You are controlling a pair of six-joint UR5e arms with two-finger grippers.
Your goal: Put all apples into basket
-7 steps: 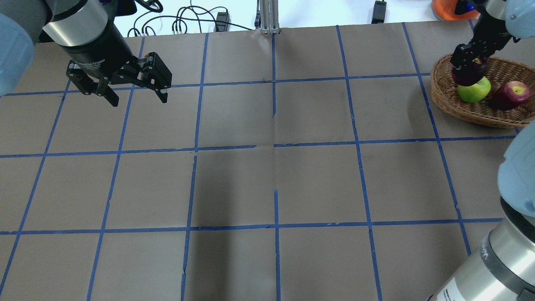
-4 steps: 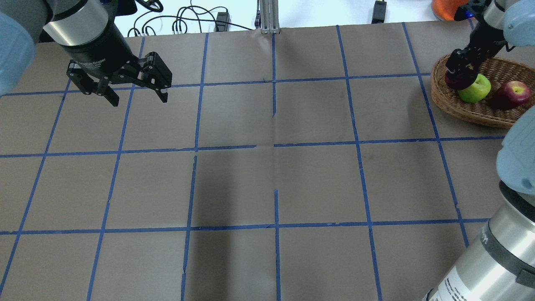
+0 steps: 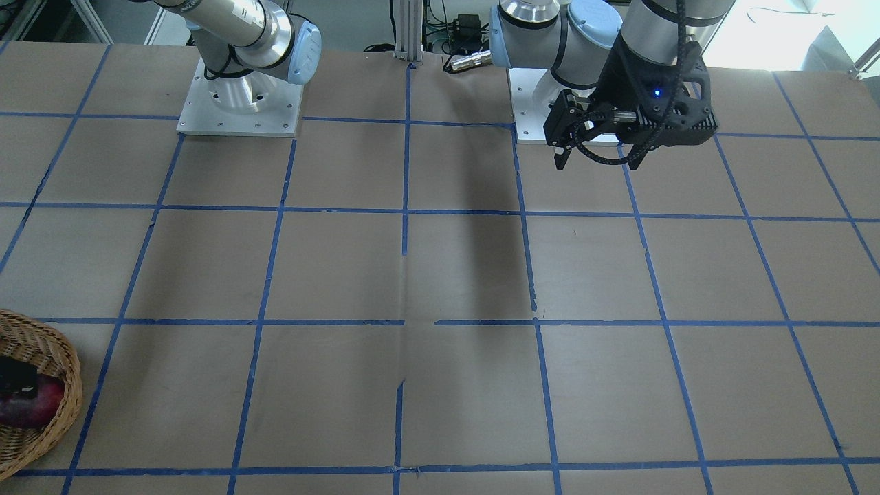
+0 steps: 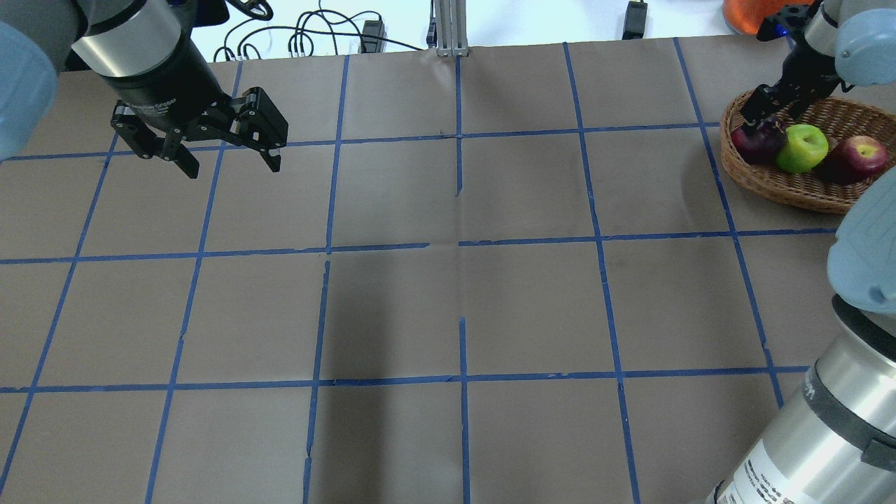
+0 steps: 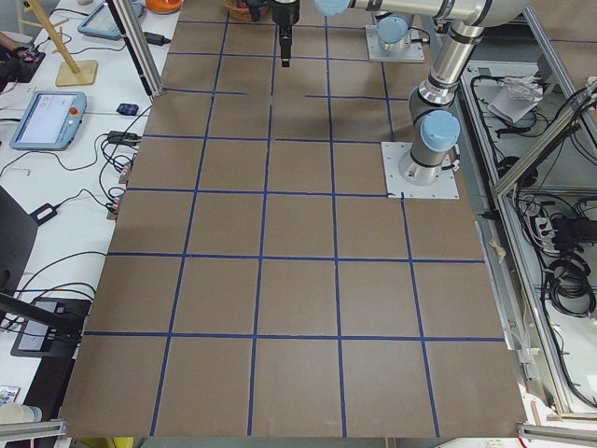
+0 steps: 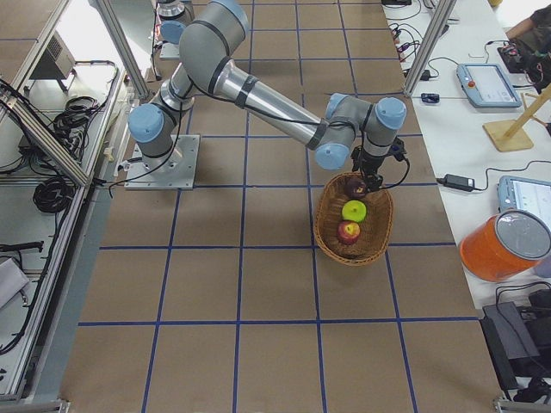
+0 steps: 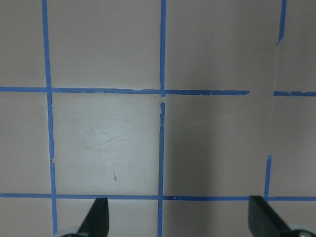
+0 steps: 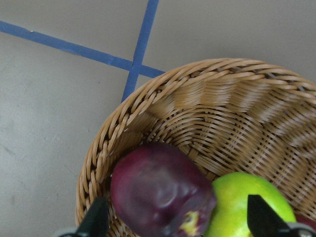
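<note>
The wicker basket (image 4: 784,192) stands at the table's far right and holds all three apples. The purple apple (image 4: 758,143) rests at its left side against the green apple (image 4: 801,148); the red apple (image 4: 857,157) lies to the right. My right gripper (image 4: 768,115) hovers just above the purple apple, open. In the right wrist view the purple apple (image 8: 160,192) sits between the spread fingertips (image 8: 96,219), free of them, with the green apple (image 8: 247,207) beside it. My left gripper (image 4: 227,157) is open and empty at the far left, above the table.
An orange container (image 4: 759,17) stands behind the basket, off the brown paper. Cables (image 4: 315,35) lie along the far edge. The basket's rim (image 3: 48,426) shows at the bottom left of the front view. Blue tape lines grid the table (image 4: 455,280).
My right gripper carried the purple apple leftward and down into the basket beside the green apple, then let it go. The left arm has not moved.
</note>
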